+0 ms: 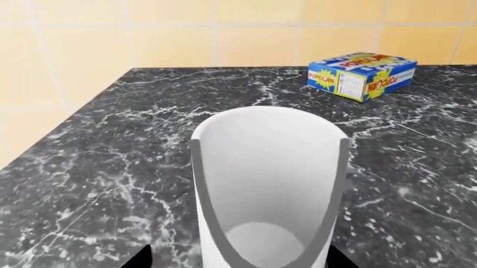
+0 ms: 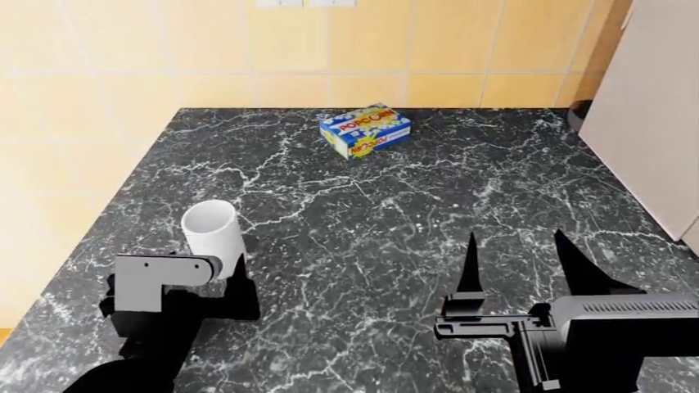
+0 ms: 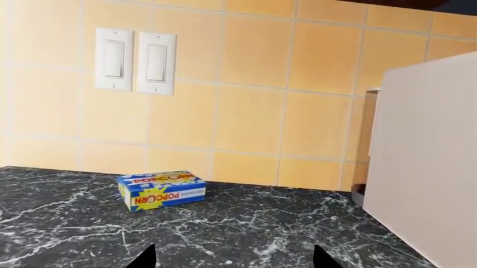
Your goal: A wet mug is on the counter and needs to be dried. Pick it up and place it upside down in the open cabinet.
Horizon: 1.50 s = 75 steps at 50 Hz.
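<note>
The white mug (image 2: 212, 227) stands upright on the black marble counter (image 2: 394, 237) near its left edge; its handle does not show. In the left wrist view the mug (image 1: 268, 167) fills the middle, and I look into its hollow. My left gripper (image 2: 218, 264) is open, with one fingertip on each side of the mug's base (image 1: 238, 262) and a gap visible at one fingertip. My right gripper (image 2: 516, 246) is open and empty above the counter's right front, its fingertips far apart in its own view (image 3: 232, 259).
A blue and yellow popcorn box (image 2: 365, 130) lies at the back of the counter; it also shows in both wrist views (image 1: 362, 75) (image 3: 162, 190). A tall white panel (image 2: 656, 115) stands at the right. Two light switches (image 3: 136, 60) sit on the tiled wall.
</note>
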Tool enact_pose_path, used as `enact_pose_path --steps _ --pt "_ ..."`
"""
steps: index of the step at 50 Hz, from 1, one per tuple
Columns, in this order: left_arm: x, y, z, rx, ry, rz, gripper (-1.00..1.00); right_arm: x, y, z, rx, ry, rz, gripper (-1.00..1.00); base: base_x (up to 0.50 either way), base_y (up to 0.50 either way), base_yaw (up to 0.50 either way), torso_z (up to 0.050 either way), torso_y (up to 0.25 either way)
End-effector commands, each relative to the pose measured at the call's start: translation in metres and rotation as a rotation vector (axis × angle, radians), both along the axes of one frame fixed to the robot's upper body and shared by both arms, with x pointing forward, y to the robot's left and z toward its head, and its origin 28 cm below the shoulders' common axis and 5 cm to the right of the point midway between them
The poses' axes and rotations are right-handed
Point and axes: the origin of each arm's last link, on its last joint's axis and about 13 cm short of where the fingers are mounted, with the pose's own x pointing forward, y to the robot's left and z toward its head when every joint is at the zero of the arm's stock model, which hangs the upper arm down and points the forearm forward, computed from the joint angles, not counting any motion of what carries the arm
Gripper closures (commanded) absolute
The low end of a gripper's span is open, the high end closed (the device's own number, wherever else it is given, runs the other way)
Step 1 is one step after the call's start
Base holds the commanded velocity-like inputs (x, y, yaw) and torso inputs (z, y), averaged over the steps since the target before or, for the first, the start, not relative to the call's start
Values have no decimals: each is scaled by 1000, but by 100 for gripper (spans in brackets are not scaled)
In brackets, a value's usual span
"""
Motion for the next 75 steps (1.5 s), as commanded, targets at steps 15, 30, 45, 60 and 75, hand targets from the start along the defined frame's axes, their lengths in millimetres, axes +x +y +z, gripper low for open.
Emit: enact_pose_path --steps 15,30,45,60,75 --pt "13 2 -10 -4 61 0 -100 -1 0 0 0 -5 2 -100 0 0 0 0 0" --pt "12 1 -10 -12 70 -47 -100 -1 0 -1 0 -5 3 -100 0 0 0 0 0" --pt "11 1 -9 -13 63 -63 100 -1 1 -1 -3 -4 4 -100 0 0 0 0 0" --pt "-14 -6 58 211 -124 -193 100 -4 -3 2 10 -12 -4 -100 0 0 0 0 0" --pt "-12 -23 164 953 -400 -299 100 -8 -11 11 18 -21 -22 -100 0 0 0 0 0"
